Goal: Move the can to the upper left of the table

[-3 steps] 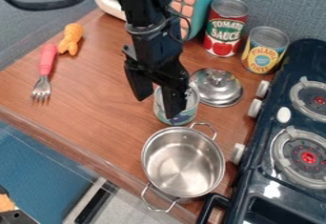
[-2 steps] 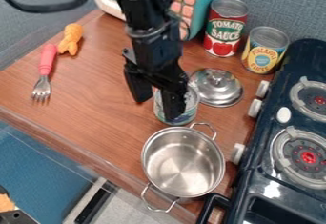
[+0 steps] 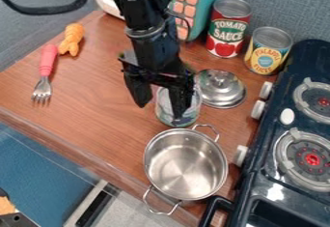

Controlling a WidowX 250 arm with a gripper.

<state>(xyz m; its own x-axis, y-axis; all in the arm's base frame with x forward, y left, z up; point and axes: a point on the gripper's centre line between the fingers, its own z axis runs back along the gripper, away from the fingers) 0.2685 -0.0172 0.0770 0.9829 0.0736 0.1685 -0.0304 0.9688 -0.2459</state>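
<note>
Jaws spread apart; upright can (image 3: 165,109) partly hidden behind 1.

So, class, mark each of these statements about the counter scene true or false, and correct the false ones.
1. The lid is on the pot. False: it lies on the counter, and the pot is uncovered.
2. The fork lies near the orange toy. True.
3. The gripper has its fingers spread apart. True.
4. The red can stands on the stove. False: it stands on the counter.
5. The can at the gripper stands upright. True.
</note>
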